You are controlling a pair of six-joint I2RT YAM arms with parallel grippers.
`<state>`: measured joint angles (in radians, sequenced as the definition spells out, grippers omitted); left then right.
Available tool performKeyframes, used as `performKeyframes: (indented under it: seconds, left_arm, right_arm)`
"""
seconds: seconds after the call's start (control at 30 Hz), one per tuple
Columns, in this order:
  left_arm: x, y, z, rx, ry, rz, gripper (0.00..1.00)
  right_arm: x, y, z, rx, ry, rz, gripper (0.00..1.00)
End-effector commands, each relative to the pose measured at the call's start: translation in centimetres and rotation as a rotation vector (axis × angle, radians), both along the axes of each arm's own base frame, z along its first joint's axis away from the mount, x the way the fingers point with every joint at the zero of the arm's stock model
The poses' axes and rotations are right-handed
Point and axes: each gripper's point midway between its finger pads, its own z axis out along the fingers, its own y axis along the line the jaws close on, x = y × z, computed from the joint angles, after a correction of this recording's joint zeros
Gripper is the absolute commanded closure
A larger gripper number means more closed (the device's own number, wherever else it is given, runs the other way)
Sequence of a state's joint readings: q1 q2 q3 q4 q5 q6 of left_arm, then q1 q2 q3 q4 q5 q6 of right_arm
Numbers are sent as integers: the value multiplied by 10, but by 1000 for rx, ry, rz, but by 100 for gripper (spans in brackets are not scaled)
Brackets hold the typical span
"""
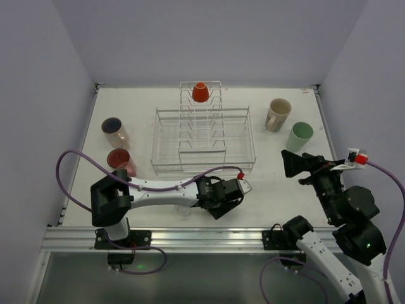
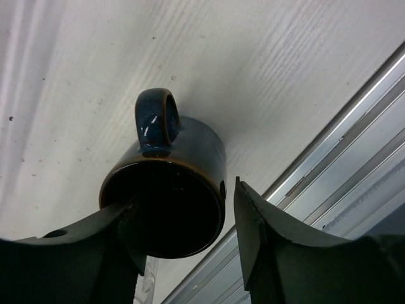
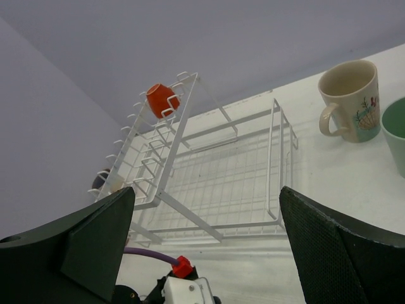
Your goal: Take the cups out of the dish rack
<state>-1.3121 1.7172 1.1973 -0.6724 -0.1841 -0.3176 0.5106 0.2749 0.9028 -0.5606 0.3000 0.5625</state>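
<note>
The wire dish rack (image 1: 166,140) stands mid-table, and also shows in the right wrist view (image 3: 218,183). A small orange-red mug (image 1: 200,92) sits upside down on top of its tall tine section (image 3: 159,99). My left gripper (image 1: 223,204) is low near the table's front edge. The dark-blue mug (image 2: 190,158) stands on the table between its fingers (image 2: 266,228). A thin gap shows at the right finger, so the gripper (image 2: 183,197) is open. My right gripper (image 1: 294,163) is wide open and empty (image 3: 209,247), right of the rack.
The cream mug (image 1: 278,114) and the mint-green tumbler (image 1: 299,136) stand right of the rack. Two pink tumblers (image 1: 115,132) (image 1: 120,161) stand to its left. A small clear glass (image 1: 183,209) stands under my left arm. The metal rail (image 2: 354,145) runs along the front edge.
</note>
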Motion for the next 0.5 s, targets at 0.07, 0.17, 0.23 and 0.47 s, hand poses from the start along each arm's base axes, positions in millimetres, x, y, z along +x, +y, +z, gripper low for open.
performKeyframes:
  seconds: [0.07, 0.17, 0.23, 0.47]
  left_arm:
    - [26, -7, 44, -63, -116, 39, 35]
    - [43, -8, 74, -124, -191, 83, 26]
    - [60, -7, 108, -202, -253, 137, 20]
    - [118, 35, 243, -513, -517, 352, 7]
  right_arm:
    - [2, 12, 12, -31, -19, 61, 1]
    - [5, 23, 18, -63, -11, 109, 4]
    - [11, 35, 24, -103, -4, 159, 6]
    - [44, 73, 38, -210, 21, 277, 26]
